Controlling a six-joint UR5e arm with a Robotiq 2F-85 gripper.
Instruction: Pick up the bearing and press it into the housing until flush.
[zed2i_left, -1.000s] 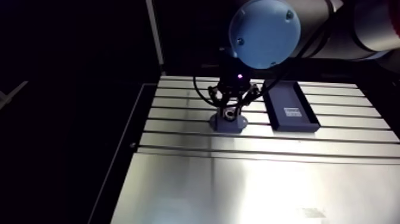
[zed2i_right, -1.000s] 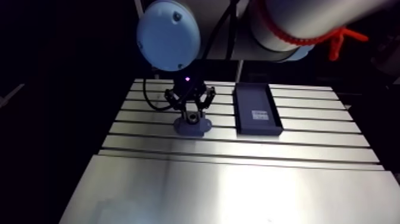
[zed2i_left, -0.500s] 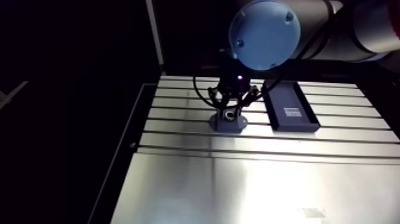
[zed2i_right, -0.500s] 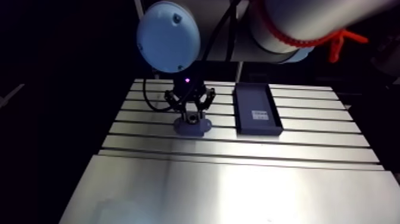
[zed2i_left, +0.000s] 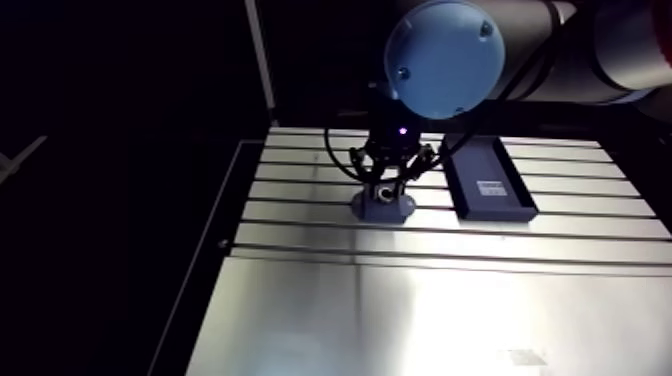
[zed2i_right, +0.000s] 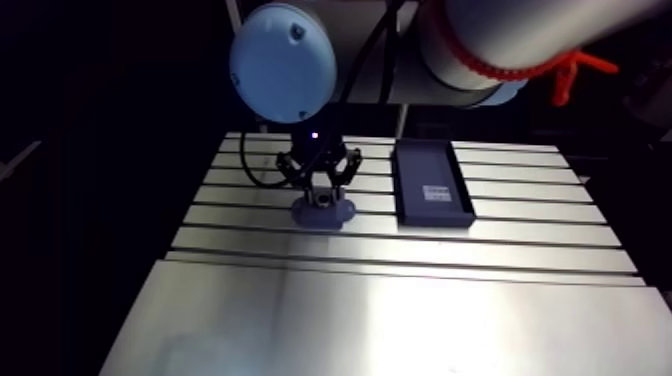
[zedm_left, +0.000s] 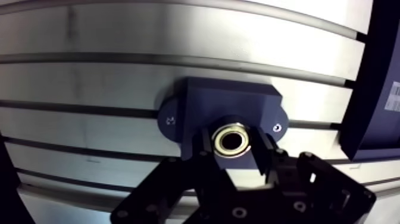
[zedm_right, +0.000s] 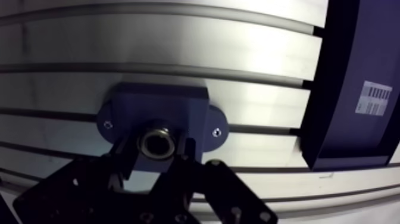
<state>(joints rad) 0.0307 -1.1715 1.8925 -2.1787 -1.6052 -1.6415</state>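
A dark blue housing (zedm_left: 196, 107) with two small screws sits on the slotted table, directly under my gripper (zedm_left: 233, 142). The metal ring bearing (zedm_left: 232, 139) is pinched between my two black fingers, right over the housing's middle. My gripper is shut on the bearing. Whether the bearing touches the housing's bore is hidden by the fingers. In the arm view the gripper (zed2i_left: 385, 187) hangs low over the housing (zed2i_left: 383, 207).
A dark rectangular tray (zed2i_left: 488, 180) with a white label (zedm_right: 372, 98) lies just beside the housing, to its right in the arm view. The slotted aluminium table (zed2i_left: 420, 300) stretches toward the front; its left edge (zed2i_left: 215, 270) drops into darkness.
The gripper with the bearing has sunk slightly toward the housing. Tray and housing have not moved.
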